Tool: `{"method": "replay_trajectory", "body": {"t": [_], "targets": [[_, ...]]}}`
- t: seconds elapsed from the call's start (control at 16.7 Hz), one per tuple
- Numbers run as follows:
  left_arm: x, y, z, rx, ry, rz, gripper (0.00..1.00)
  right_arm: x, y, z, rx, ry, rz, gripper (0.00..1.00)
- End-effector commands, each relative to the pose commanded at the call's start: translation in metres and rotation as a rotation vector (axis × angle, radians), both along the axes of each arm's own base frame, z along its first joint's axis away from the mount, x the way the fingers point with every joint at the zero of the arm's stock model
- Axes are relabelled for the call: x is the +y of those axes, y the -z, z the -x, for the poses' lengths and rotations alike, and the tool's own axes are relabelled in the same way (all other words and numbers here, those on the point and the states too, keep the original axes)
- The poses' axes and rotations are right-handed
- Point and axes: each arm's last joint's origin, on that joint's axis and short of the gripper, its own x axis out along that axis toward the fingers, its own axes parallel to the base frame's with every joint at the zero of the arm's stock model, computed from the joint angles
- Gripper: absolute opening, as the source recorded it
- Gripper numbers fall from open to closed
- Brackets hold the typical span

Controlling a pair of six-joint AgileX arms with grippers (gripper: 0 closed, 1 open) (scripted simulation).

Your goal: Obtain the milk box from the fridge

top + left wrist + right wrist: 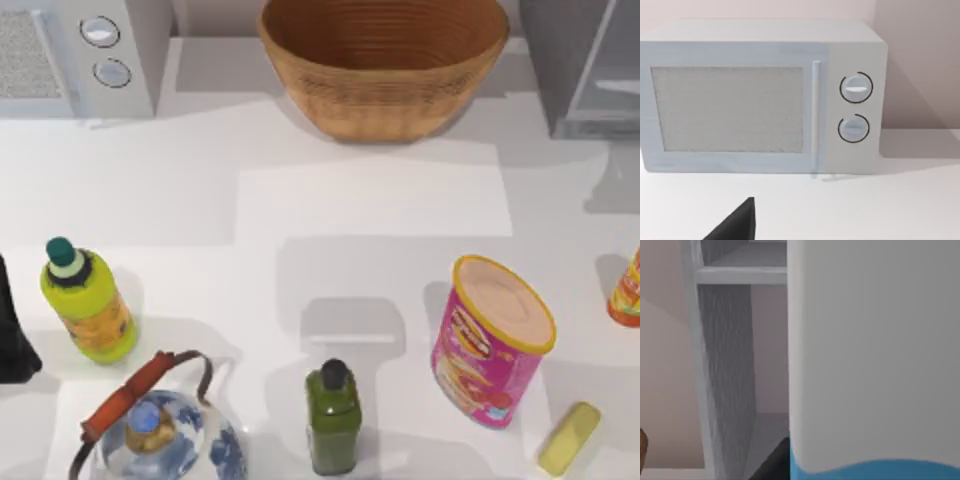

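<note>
Milk box [875,355] white above a blue band, no legible writing, before open fridge [725,365], jaws' state untellable

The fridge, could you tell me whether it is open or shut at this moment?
Open: the right wrist view shows the fridge's bare inner shelf and wall beside the milk box.

**Finishes on and around the surface**

You see a matt white surface [370,200], a rough woven wicker basket [385,75], a glossy pink snack can [490,350], a glazed blue-and-white kettle [165,445], and a smooth matt milk box [875,365] before the fridge's [725,365] grainy grey wall.
</note>
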Motion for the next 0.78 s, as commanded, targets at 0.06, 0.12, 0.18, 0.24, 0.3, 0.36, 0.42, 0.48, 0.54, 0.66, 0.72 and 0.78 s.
{"method": "replay_trajectory", "body": {"t": [0.06, 0.12, 0.18, 0.24, 0.3, 0.36, 0.42, 0.48, 0.54, 0.66, 0.72, 0.78], "targets": [[0.0, 0.0, 0.0, 0.0, 0.0, 0.0, 1.0, 0.006, -0.004, 0.019, -0.01, 0.0, 0.001, 0.0], [0.0, 0.0, 0.0, 0.0, 0.0, 0.0, 1.0, 0.012, -0.005, 0.039, -0.02, 0.0, 0.003, 0.0], [0.0, 0.0, 0.0, 0.0, 0.0, 0.0, 1.0, 0.017, -0.004, 0.058, -0.03, 0.0, 0.003, 0.0], [0.0, 0.0, 0.0, 0.0, 0.0, 0.0, 1.0, 0.022, -0.001, 0.076, -0.039, -0.001, 0.003, 0.0], [0.0, 0.0, 0.0, 0.0, 0.0, 0.0, 1.0, 0.026, 0.005, 0.092, -0.046, -0.001, 0.003, 0.0], [0.0, 0.0, 0.0, 0.0, 0.0, 0.0, 1.0, 0.029, 0.012, 0.107, -0.052, -0.002, 0.002, 0.0], [0.0, 0.0, 0.0, 0.0, 0.0, 0.0, 1.0, 0.031, 0.021, 0.119, -0.054, -0.003, 0.001, 0.0], [0.0, 0.0, 0.0, 0.0, 0.0, 0.0, 1.0, 0.033, 0.031, 0.129, -0.052, -0.004, -0.001, 0.0], [0.0, 0.0, 0.0, 0.0, 0.0, 0.0, 1.0, 0.035, 0.042, 0.136, -0.047, -0.005, -0.002, 0.0], [0.0, 0.0, 0.0, 0.0, 0.0, 0.0, 1.0, 0.037, 0.063, 0.146, -0.025, -0.008, -0.005, 0.0], [0.0, 0.0, 0.0, 0.0, 0.0, 0.0, 1.0, 0.038, 0.072, 0.148, -0.013, -0.008, -0.007, 0.0], [0.0, 0.0, 0.0, 0.0, 0.0, 0.0, 1.0, 0.038, 0.08, 0.15, -0.002, -0.009, -0.007, 0.0]]}}
